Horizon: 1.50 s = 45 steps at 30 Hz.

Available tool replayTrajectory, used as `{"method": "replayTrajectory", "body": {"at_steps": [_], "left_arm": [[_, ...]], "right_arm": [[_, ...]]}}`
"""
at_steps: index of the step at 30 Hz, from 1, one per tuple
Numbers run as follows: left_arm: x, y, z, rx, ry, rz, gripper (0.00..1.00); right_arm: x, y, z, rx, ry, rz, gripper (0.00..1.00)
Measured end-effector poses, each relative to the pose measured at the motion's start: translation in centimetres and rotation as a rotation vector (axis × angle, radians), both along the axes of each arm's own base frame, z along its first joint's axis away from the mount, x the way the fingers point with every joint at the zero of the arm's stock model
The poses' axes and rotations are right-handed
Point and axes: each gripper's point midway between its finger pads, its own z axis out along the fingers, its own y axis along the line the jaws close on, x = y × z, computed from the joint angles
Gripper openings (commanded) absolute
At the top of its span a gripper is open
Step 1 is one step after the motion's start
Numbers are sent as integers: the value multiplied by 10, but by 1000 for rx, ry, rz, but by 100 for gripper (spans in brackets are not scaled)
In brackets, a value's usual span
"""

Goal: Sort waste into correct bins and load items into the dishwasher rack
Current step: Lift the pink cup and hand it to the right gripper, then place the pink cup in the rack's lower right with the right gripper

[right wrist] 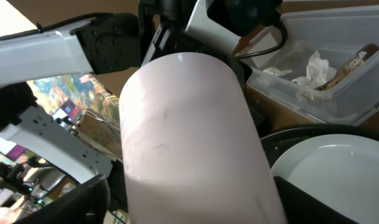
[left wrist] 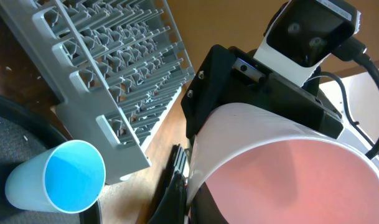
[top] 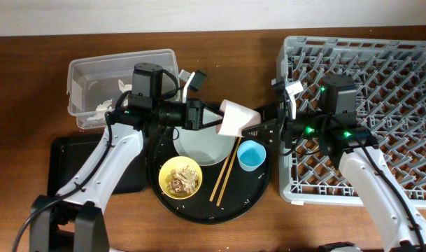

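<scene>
My left gripper (top: 213,115) is shut on the rim of the pink cup (top: 237,117), holding it on its side above the round tray. The cup fills part of the left wrist view (left wrist: 282,168) and the right wrist view (right wrist: 189,137). My right gripper (top: 258,122) is open, with a finger on either side of the cup's base. The light-blue cup (top: 250,155) stands upright, and the pale plate (top: 202,147), the yellow bowl (top: 180,176) with food scraps and the chopsticks (top: 226,171) lie on the tray. The dishwasher rack (top: 380,70) is at the right.
The clear tub (top: 83,70) at the back left holds white tissues (right wrist: 313,65) and a brown wrapper stick (right wrist: 354,59). The shallow black tray (top: 62,161) lies at the left front. The large round black tray (top: 258,189) sits between it and the rack.
</scene>
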Motion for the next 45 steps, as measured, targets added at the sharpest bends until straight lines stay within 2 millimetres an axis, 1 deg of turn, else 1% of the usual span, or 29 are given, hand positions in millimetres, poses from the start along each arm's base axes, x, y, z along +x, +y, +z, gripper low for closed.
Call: {"method": "replayTrajectory", "body": {"at_steps": [6,8,9,11,13,14,16,18,20,21,22,23,24,25,26,29,31,33,34,35,36,37,38,39,40,41,42,44,45], "left_arm": [[-3,0,3,-16,5,-19,1],[-4,0,3,-19,6,-21,20],[-2,0,3,-14,1,-15,31],[3,1,-3,16,8,21,41],[7,3,-11,59,16,56,54],[9,5,-20,99,34,83,57],[13,14,-43,210,64,148,59],[24,35,-61,306,72,232,59],[33,76,-81,430,111,344,59],[32,89,-84,465,128,376,59],[31,121,-88,550,143,453,59],[32,140,-85,600,126,509,59],[27,153,-85,645,136,540,59],[21,168,-86,704,149,578,60],[16,191,-86,779,155,640,60],[9,219,-94,908,180,702,60],[8,227,-97,949,179,720,60],[9,230,-98,965,175,728,60],[9,231,-98,974,173,730,60],[8,232,-98,978,173,731,60],[9,232,-98,978,172,731,60],[9,232,-98,979,171,730,60],[8,232,-98,980,171,730,60],[9,232,-98,982,170,731,60],[8,232,-98,982,170,731,60],[8,233,-98,983,170,731,60],[9,232,-98,983,170,731,60],[9,233,-98,983,169,731,60],[9,232,-98,983,169,731,60]], "right_arm": [[-1,0,1,6,-3,10,63],[-2,0,1,10,-2,15,62],[-3,0,1,11,0,17,58],[-3,1,1,12,-1,18,48],[0,0,-2,-2,7,-1,45],[2,-1,-6,-16,26,-19,45],[8,-4,-18,-62,72,-72,44],[13,-7,-29,-111,107,-127,43],[20,-14,-45,-186,152,-204,43],[21,-18,-51,-219,176,-235,43],[24,-25,-61,-276,202,-288,43],[24,-31,-66,-328,233,-329,41],[24,-39,-69,-385,266,-370,38],[23,-49,-69,-456,301,-425,36],[27,-66,-60,-533,298,-505,36],[33,-126,-39,-664,347,-719,36],[38,-181,-25,-719,376,-903,36],[36,-226,-18,-757,408,-1047,36],[31,-258,-16,-787,437,-1153,36],[22,-296,-17,-813,488,-1284,37],[16,-312,-17,-819,516,-1341,37],[-2,-350,-19,-828,590,-1479,37],[-12,-369,-20,-835,631,-1554,37],[-21,-383,-22,-826,672,-1606,38],[-35,-406,-30,-813,753,-1686,38],[-40,-414,-35,-810,791,-1707,39],[-47,-422,-45,-803,858,-1725,44],[-52,-430,-69,-821,972,-1696,47],[-51,-430,-82,-831,1021,-1667,57]]}}
